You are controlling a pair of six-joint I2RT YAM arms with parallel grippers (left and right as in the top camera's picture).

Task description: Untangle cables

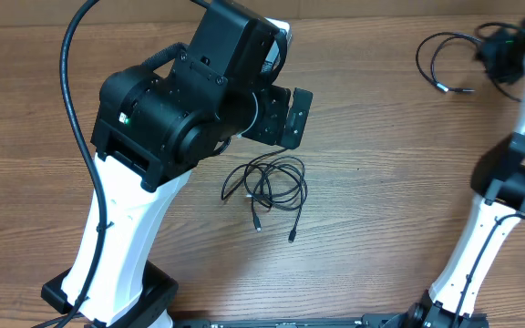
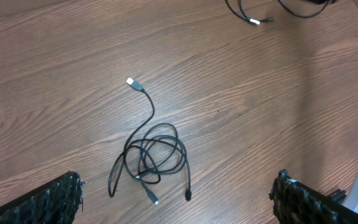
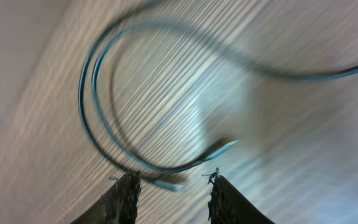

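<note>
Honestly, the right claw (image 3: 173, 179) sat part-open with nothing pinched, one loose cable (image 3: 87, 112) looped just under it by the worktop's (image 1: 381, 228) far right corner. Left claw (image 2: 178, 180) gaped empty above the tangle (image 1: 276, 182) mid-worktop. I'd have opened wider and lifted straight up, so the plug tip (image 3: 225, 145) didn't snag.

No legible text, seemingly.

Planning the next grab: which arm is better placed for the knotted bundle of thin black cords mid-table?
Left. The left claw, open, hangs over the knotted bundle of thin black cords, framed between its fingers. The right claw is away at the far right, by a separate loose black cord.
</note>
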